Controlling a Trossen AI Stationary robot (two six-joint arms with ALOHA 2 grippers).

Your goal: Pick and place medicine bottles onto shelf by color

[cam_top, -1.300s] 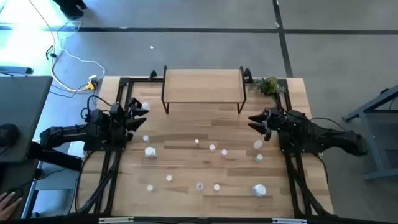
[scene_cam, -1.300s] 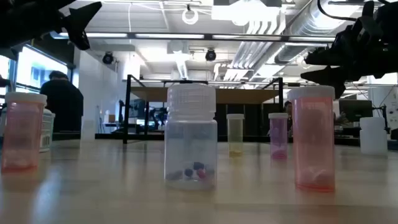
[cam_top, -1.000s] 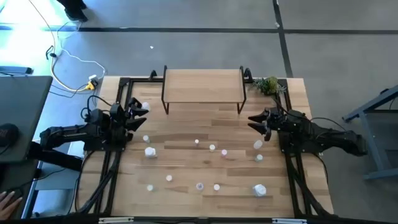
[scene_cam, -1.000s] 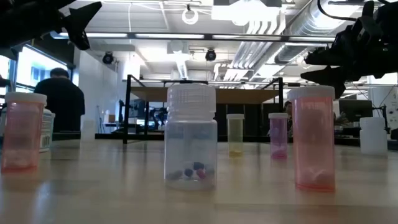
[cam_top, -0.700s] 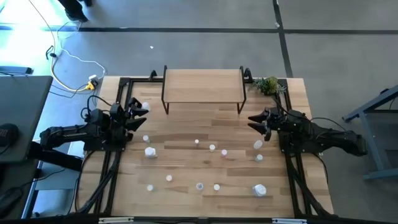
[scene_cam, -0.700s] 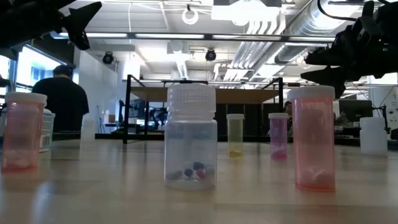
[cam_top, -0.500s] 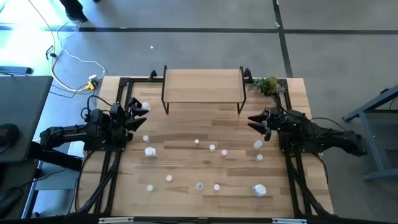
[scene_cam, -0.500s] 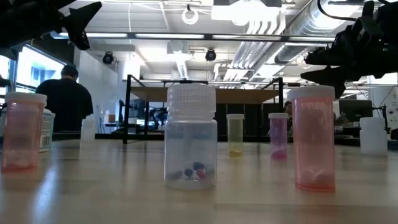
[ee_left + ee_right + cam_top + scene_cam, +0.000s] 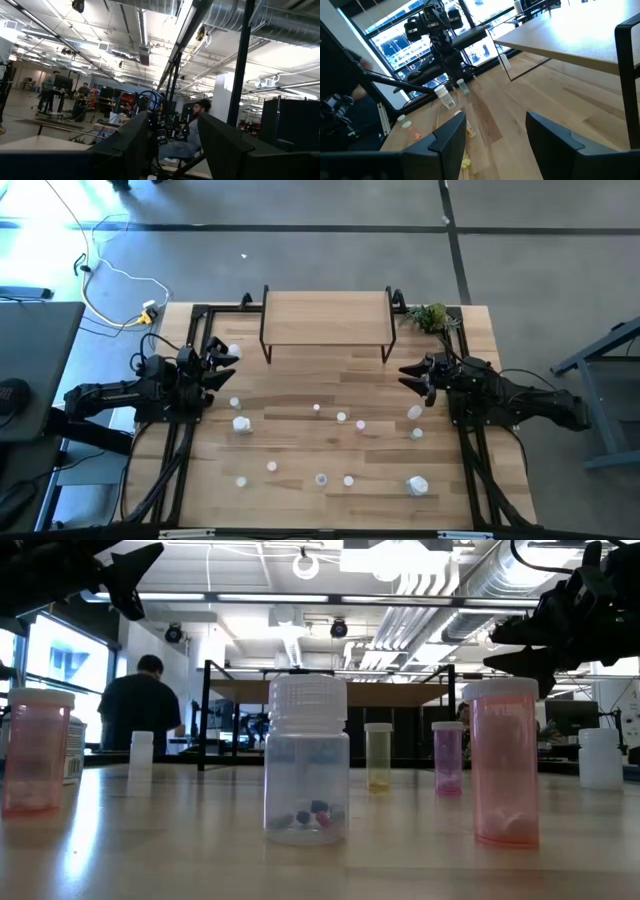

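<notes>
0 medicine bottles (image 9: pixel 241 424) stand on the shelf (image 9: pixel 326 317) at the frame's upper centre; about 12 are scattered across the wooden table (image 9: pixel 300 435) below it, so sorting by bottle colour looks entirely ahead. Left gripper (image 9: pixel 226 359) hovers at left, fingers parted and empty. Right gripper (image 9: pixel 411 375) hovers at right, fingers about half open, holding nothing.

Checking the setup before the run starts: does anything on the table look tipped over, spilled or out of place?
Nothing stands out. The bottles are scattered loose over the table and the ones the low view shows stand upright; none is on the shelf yet. The left gripper and right gripper hang open at the table's sides, holding nothing.
</notes>
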